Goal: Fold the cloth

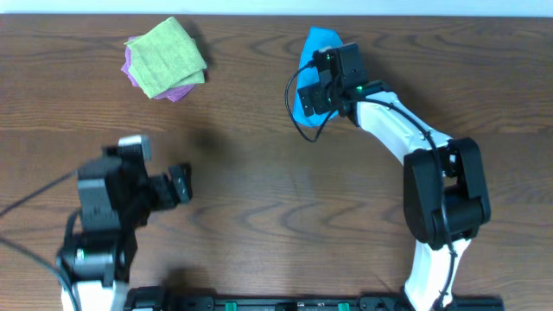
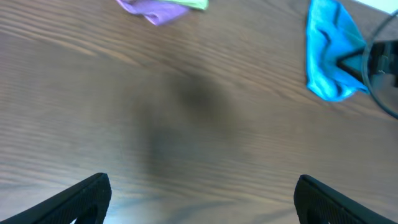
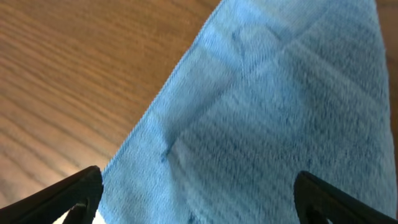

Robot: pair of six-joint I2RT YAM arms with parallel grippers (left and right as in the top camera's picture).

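The sky-blue cloth (image 1: pixel 317 41) lies folded at the far middle-right of the table, partly hidden under my right arm. In the right wrist view it (image 3: pixel 273 118) fills most of the frame, with layered folds. My right gripper (image 3: pixel 198 198) is open right above it, fingers wide on either side. In the left wrist view the cloth (image 2: pixel 329 56) shows at the top right. My left gripper (image 2: pixel 202 199) is open and empty over bare wood at the front left (image 1: pixel 177 183).
A light green cloth (image 1: pixel 166 55) lies on a purple cloth (image 1: pixel 177 89) at the far left of the wooden table (image 1: pixel 259 190). They also show at the top of the left wrist view (image 2: pixel 158 9).
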